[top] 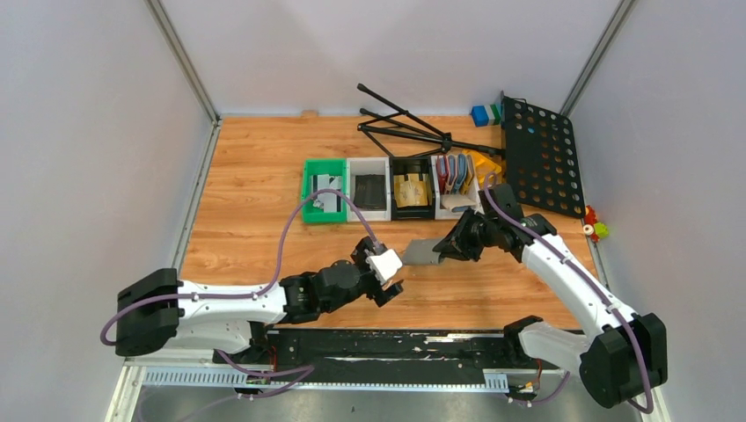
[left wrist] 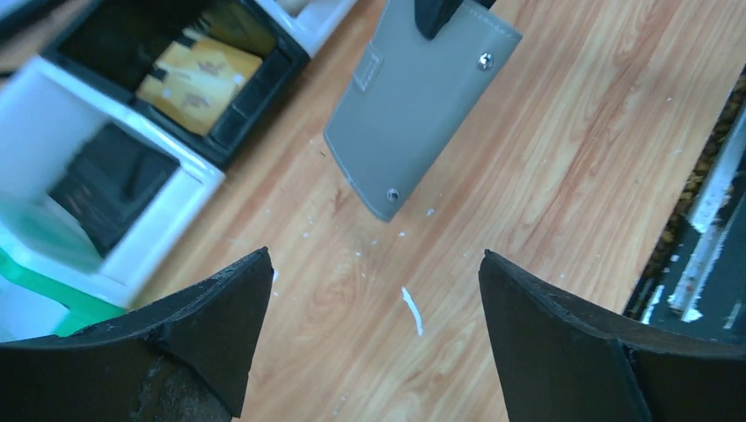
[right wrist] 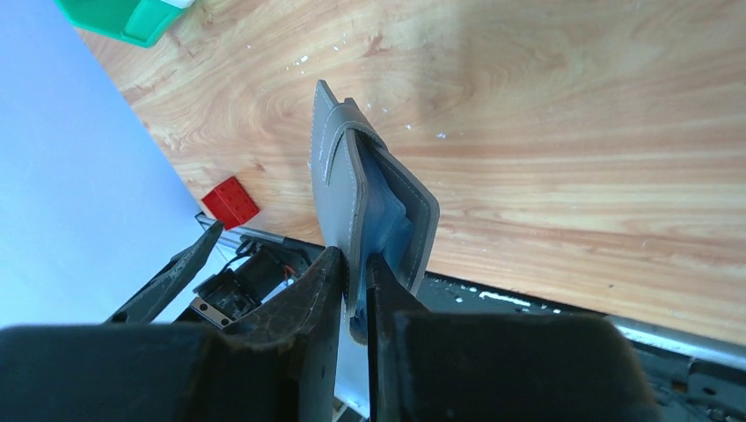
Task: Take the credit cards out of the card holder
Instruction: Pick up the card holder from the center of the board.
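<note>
The card holder (top: 422,253) is a flat grey wallet hanging above the wood in front of the bins. My right gripper (top: 450,246) is shut on its edge. In the right wrist view the fingers (right wrist: 317,299) pinch one flap of the card holder (right wrist: 334,176), and a pale blue inner pocket gapes beside it; I cannot tell if it holds cards. My left gripper (top: 394,271) stands open just left of the holder with nothing between its jaws. Its wrist view shows the card holder (left wrist: 422,97) ahead of the left gripper (left wrist: 374,255). Pale grey credit cards (top: 329,200) lie in the green bin (top: 308,189).
Right of the green bin stand a white bin with a black flat item (top: 369,189), a black bin with a tan item (top: 412,190) and a white bin with red and blue holders (top: 455,174). A folded tripod (top: 405,127) and a perforated black board (top: 541,154) lie at the back right.
</note>
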Action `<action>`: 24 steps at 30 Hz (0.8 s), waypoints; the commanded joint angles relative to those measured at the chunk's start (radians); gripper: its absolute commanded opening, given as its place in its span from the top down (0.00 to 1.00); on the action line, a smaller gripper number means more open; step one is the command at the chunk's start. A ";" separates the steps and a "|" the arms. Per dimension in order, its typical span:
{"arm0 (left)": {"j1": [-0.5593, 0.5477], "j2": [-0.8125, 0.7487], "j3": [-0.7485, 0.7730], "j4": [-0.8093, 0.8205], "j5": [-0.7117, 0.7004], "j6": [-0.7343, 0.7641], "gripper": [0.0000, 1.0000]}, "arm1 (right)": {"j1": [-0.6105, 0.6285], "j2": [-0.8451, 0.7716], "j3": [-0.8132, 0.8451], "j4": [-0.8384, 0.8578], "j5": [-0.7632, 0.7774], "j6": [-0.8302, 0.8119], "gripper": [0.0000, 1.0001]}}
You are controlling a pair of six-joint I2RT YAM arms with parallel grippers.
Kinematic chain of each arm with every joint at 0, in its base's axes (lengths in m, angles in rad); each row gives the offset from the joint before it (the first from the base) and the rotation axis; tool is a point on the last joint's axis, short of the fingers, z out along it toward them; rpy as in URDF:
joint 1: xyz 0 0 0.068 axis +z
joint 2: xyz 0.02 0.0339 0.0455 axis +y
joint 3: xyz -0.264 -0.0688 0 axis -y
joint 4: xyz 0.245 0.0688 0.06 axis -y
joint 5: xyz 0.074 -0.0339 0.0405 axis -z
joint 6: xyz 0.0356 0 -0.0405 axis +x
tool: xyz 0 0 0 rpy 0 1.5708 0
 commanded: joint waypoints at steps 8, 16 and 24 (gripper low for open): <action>-0.087 0.164 0.145 0.089 -0.118 0.397 0.16 | 0.080 -0.040 0.059 -0.009 -0.074 0.212 1.00; -0.087 0.251 0.214 0.072 -0.087 0.410 0.61 | 0.096 -0.064 0.044 0.019 -0.106 0.248 1.00; -0.082 0.235 0.231 0.013 -0.021 0.302 1.00 | 0.093 -0.107 0.077 -0.014 0.004 0.189 0.72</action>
